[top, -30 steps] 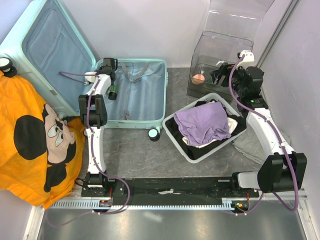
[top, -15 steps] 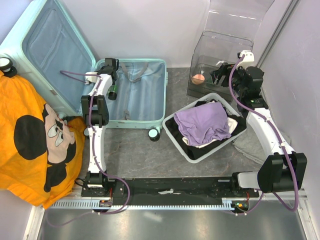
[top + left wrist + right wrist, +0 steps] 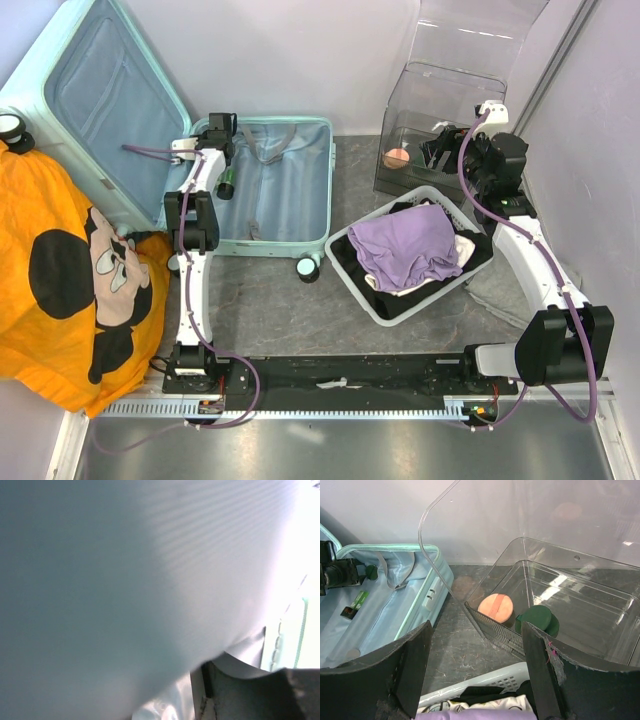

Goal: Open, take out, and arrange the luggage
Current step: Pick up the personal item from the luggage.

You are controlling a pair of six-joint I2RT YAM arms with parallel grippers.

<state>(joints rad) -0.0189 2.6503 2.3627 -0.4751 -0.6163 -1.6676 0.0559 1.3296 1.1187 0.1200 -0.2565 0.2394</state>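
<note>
The mint ribbed hard-shell suitcase (image 3: 285,195) lies open at the far left of the grey table (image 3: 280,300), base flat, long axis near-to-far, wheel (image 3: 308,268) end nearest, lid (image 3: 100,100) propped up leftward. An orange cloth (image 3: 60,310) with a cartoon mouse face lies beside it. The left gripper (image 3: 219,128) is at the base's far-left corner, its spread untellable; the right gripper (image 3: 476,630) gapes wide, empty. A green bottle (image 3: 358,600) inside is illegible.
</note>
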